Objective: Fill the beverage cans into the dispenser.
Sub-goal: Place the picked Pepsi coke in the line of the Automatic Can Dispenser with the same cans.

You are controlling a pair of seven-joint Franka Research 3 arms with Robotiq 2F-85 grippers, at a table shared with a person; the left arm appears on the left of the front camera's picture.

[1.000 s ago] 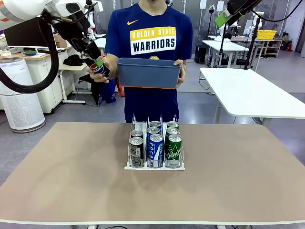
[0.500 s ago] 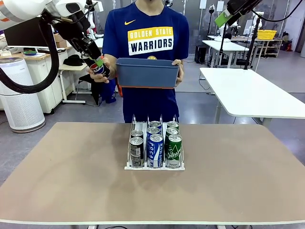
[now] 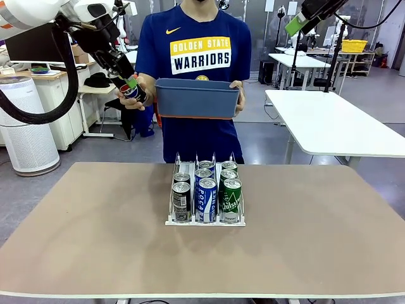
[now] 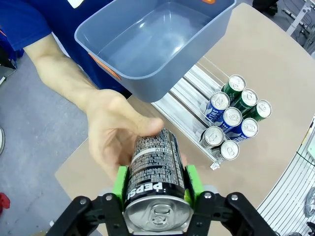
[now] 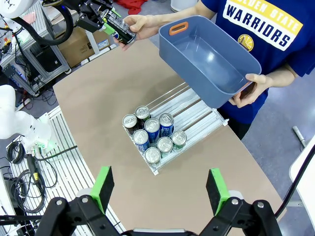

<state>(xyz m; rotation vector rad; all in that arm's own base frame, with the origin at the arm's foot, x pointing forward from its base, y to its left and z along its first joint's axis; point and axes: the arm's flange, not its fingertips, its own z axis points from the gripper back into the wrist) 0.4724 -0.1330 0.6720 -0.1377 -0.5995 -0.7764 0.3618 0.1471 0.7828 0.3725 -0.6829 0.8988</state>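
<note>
A black can point(image 4: 156, 172) is being gripped by the left gripper point(image 4: 155, 183) at ten o'clock of the rack point(image 3: 205, 190), with a person's hand point(image 4: 115, 130) touching it. Eight cans point(image 3: 207, 192) are standing in the rack. A blue bin point(image 3: 197, 97) is being held at twelve o'clock. The right gripper point(image 5: 160, 189) is being kept wide, empty.

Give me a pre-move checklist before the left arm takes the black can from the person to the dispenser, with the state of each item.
1. Left gripper shut on the black can: ok.
2. Person's hand off the can: not ok, it touches it.
3. Right gripper open, high above the table: ok.
4. Room in the dispenser: ok, the left lane holds two cans, the others three.
5. Bin away from the dispenser: ok, held up by the person.
</note>
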